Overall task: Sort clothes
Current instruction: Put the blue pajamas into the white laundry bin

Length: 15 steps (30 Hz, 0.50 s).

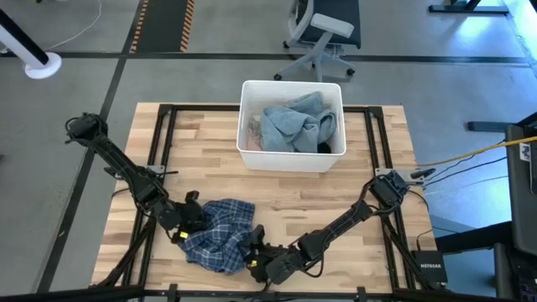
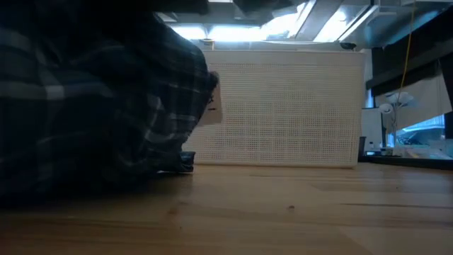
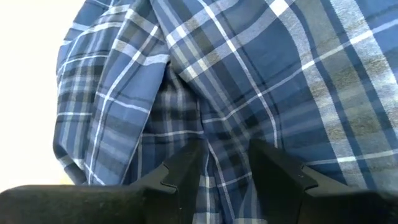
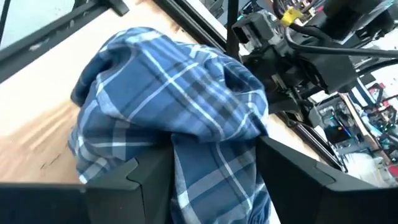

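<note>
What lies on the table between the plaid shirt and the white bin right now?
Nothing: in the high view, bare wooden table separates the plaid shirt from the white bin. The low view also shows empty wood before the bin.

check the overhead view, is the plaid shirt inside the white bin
No, the plaid shirt is held over the table, nearer than the white bin.

Both dark arms reach low toward the table's near edge. The left gripper (image 1: 186, 225) pinches blue-and-white plaid fabric; the right gripper (image 1: 252, 256) clamps it too.
</note>
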Each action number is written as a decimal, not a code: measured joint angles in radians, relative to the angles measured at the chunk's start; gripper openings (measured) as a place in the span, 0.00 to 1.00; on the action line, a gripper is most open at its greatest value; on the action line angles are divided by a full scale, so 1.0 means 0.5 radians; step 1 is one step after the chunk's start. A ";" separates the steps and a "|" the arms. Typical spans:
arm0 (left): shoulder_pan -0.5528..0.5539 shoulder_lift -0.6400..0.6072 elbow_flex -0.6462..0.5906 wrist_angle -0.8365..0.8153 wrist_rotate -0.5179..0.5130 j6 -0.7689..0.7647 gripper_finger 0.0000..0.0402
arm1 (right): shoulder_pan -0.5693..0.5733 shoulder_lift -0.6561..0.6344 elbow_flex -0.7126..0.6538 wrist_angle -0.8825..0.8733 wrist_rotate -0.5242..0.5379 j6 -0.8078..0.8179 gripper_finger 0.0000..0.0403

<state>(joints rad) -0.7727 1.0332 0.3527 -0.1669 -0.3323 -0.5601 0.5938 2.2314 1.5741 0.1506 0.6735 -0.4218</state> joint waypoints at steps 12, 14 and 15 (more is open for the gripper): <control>0.066 -0.147 0.078 -0.075 -0.273 0.309 0.33 | -0.009 -0.007 0.164 -0.188 0.141 -0.010 0.57; 0.094 -0.216 0.108 -0.130 -0.370 0.361 0.33 | -0.009 -0.007 0.224 -0.304 0.154 -0.010 0.57; 0.109 -0.250 0.116 -0.138 -0.396 0.398 0.33 | -0.009 -0.007 0.256 -0.362 0.154 -0.010 0.57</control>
<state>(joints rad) -0.7182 0.9082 0.4107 -0.2358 -0.5303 -0.3610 0.5892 2.2280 1.7020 -0.0306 0.7506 -0.4268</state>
